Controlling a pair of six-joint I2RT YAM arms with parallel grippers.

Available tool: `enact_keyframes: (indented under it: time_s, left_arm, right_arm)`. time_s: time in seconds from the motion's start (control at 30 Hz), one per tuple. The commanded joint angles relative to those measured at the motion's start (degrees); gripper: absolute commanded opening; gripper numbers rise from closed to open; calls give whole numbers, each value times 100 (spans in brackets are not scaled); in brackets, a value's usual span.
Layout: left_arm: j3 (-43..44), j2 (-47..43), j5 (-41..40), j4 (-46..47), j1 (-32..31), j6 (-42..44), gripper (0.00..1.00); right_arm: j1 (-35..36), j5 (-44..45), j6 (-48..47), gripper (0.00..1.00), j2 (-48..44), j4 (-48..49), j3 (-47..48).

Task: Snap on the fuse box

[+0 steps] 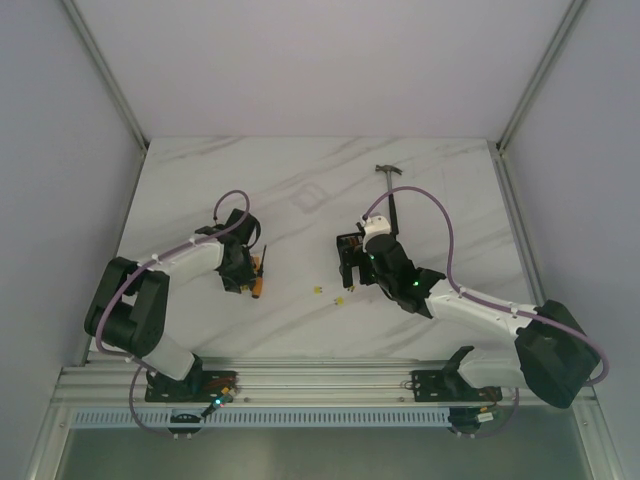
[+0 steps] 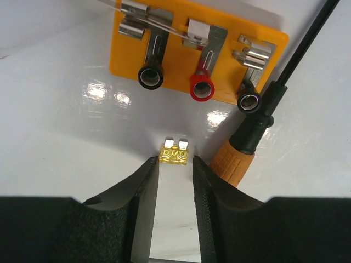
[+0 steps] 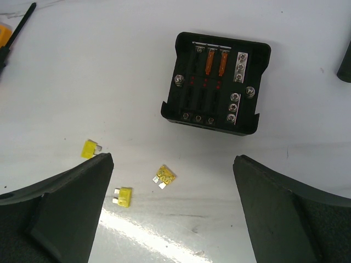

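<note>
White marble-look table (image 1: 200,180), glossy, grey walls around. Fuse box (image 3: 216,82) sits mid-table, just ahead of the right gripper (image 3: 173,160): black square plastic, top uncovered, two orange fuses slotted in, silver screws along its metal strips. Right gripper spread wide, holding nothing, hovering near the box. Three loose fuses (image 3: 123,196), yellow with metal blades, lie flat on the table in front of the box. Clear lid (image 1: 308,198), a faint rounded square, lies well apart, farther back. Left gripper (image 2: 175,164) is partly closed, its ribbed black fingertips flanking a yellow fuse (image 2: 174,153); can't tell whether it is pinched. Beyond it, a flat orange plate (image 2: 123,60) with metal clips, and a screwdriver (image 2: 236,159) with a ribbed orange grip.
</note>
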Motion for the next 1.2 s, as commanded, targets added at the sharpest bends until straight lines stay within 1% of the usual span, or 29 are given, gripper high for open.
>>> enact_keyframes:
  time_s: [0.0,0.17,0.37,0.43,0.9,1.0,1.1,1.17]
  left_arm:
    - [-188,329,-205,-73,20,96,40]
    - [-183,337,-229,-71,16,115,37]
    - [-163,206,-179,-73,20,123,29]
    - [-151,100,-156,-70,19,110,28]
    - [102,-785,254,-100,17,40,26]
    - [155,-848,381,-101,10,11,27]
    - [336,-1053,512,-101,-125,6,27]
    - [519,-1034,547,-90,-335,-28,27]
  right_arm:
    - [-17,-12,69,99,-29,104,108]
    - [-17,-11,69,99,-25,102,108]
    - [-17,-3,69,99,-30,97,101]
    - [-17,-11,77,99,-32,102,107]
    - [-17,-18,86,99,-71,76,108]
    - [-17,-29,87,99,-75,79,108]
    - [-18,-27,87,99,-61,74,108]
    - [-13,-36,87,99,-47,80,116]
